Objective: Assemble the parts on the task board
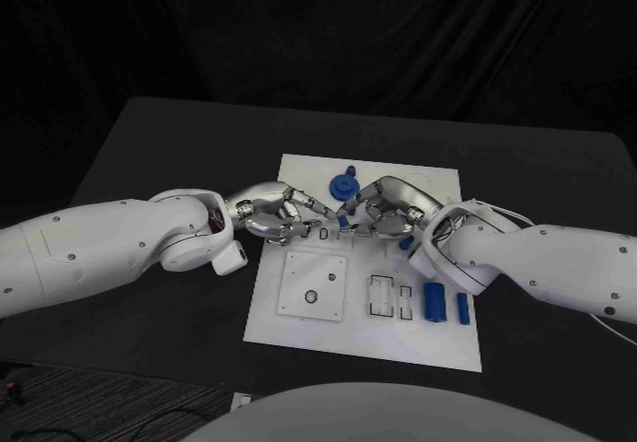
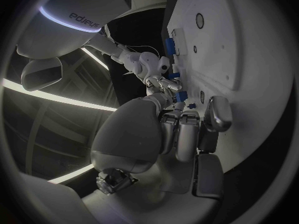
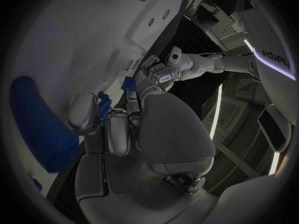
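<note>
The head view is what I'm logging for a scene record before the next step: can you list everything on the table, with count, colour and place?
Table: one, black, under everything.
Task board: one, white plate, middle of the table.
Raised square plate: one, white, on the board's near left part.
Round part: one, blue, near the board's far edge, between the two hands.
Bar-shaped parts: two, blue, lying side by side on the board's near right part.
Small part: one, blue, at the right hand's fingertips; whether it is held I cannot tell.
Left hand: silver, over the board's far left part, fingers towards the right hand.
Right hand: silver, over the board's far middle.
</note>
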